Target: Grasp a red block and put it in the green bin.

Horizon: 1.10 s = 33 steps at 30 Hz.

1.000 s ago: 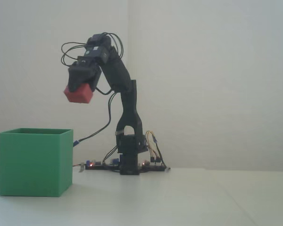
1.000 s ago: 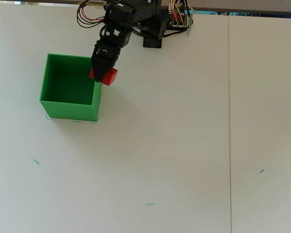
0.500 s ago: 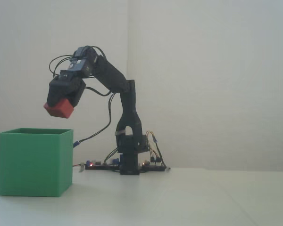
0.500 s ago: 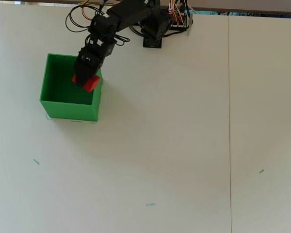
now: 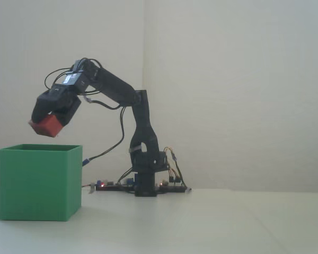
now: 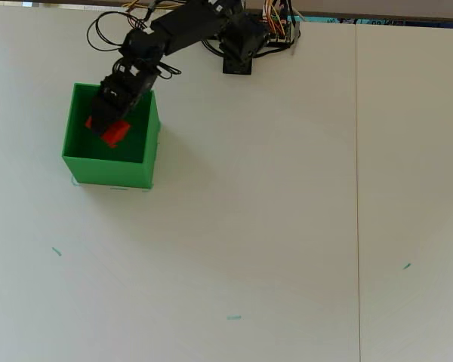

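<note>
While the gripper (image 5: 44, 126) clamps the red block (image 5: 45, 126) between its jaws, the block hangs clear above the open top of the green bin (image 5: 38, 182), over its interior in the overhead view (image 6: 115, 133).

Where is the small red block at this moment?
The small matte red block is clamped in the black hand, in the air just above the open top of the large green cube-shaped bin; the overhead view shows it over the bin's inside.
</note>
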Tool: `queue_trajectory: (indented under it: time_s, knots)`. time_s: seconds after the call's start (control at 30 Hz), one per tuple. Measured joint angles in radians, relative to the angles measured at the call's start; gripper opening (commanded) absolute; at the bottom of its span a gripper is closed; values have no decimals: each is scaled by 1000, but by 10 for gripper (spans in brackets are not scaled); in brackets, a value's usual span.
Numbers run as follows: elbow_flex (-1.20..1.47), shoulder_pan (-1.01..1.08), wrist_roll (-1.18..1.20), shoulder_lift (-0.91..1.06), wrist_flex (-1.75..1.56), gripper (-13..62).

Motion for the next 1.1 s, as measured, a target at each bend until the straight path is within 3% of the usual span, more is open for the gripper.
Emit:
queue_trajectory:
  time_s: [0.57,0.63,0.7,0.73,1.1]
  knots:
    - [0,158,-98,-2,-11,41]
    - [0,160,-120,-2,-11,108]
    - [0,161,-138,-2,-11,283]
    - [0,163,-144,-2,-12,316]
    - [-2,184,-184,0,-54,323]
